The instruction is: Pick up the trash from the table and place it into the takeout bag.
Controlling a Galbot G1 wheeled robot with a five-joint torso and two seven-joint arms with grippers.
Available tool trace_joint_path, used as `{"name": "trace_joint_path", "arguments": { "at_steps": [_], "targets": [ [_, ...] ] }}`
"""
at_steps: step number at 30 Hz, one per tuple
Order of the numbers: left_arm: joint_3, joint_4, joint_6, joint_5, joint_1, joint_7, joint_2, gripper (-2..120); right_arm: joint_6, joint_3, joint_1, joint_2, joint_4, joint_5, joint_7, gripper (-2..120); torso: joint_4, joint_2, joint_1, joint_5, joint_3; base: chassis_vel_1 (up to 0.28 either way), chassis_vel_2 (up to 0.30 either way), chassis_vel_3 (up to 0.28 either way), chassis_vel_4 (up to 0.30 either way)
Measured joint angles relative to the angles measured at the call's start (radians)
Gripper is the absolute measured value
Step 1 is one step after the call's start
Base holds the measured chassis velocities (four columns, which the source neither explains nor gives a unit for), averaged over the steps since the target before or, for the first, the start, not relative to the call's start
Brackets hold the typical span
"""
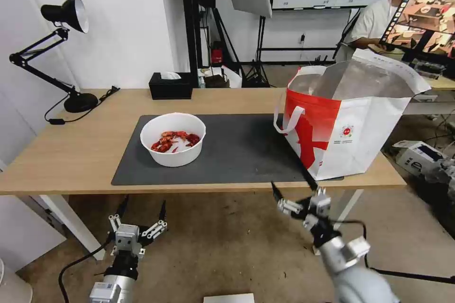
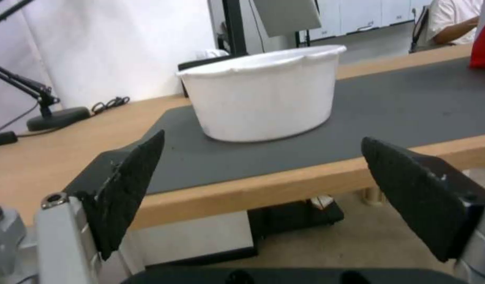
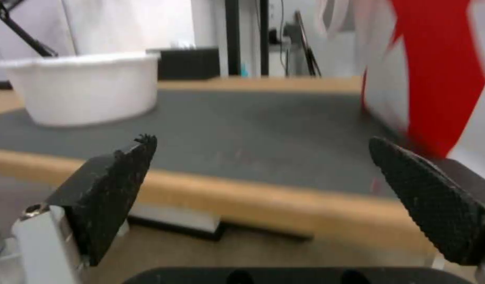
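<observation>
Worktop (image 1: 71, 151): long, light wood, white legs; large dark grey mat (image 1: 237, 151) laid along the middle.

White round bowl (image 1: 173, 138): upright on the left part of the mat, well inside its edges; red crayfish shells (image 1: 174, 140) heaped in the bottom. Seen from the side in the left wrist view (image 2: 263, 94), plain white wall, rim slightly wavy; seen farther off in the right wrist view (image 3: 82, 88).

Takeout bag (image 1: 348, 128): red-and-white tote, upright at the right end of the worktop, its base partly on the right edge of the mat; mouth open, silver foil lining showing; white loop handle hanging on the side facing the bowl; small round red logo on the white front panel. Well apart from the bowl.

Left tool (image 1: 141, 211): below and in front of the near worktop edge, roughly in line with the bowl; fingers spread wide, nothing between them.

Right tool (image 1: 294, 191): just in front of the near worktop edge, near the bag's front corner; fingers spread wide, nothing between them.

Black tissue box (image 1: 170, 85): at the far worktop edge, behind the bowl.

Black desk lamp (image 1: 71, 14): base on the far left of the worktop, cord trailing beside.
</observation>
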Motion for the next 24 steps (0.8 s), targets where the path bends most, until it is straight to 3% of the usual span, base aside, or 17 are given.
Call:
{"name": "trace_joint_path", "arguments": {
  "at_steps": [24],
  "targets": [
    [0.016,0.04,-0.016,-0.003,-0.016,0.0,0.004,100,-0.051,-0.044,0.023,0.023,0.025,-0.026,0.036,100,0.0001,0.0,0.0,0.0001,0.0,0.0,0.0,0.0,0.0]
  ]
}}
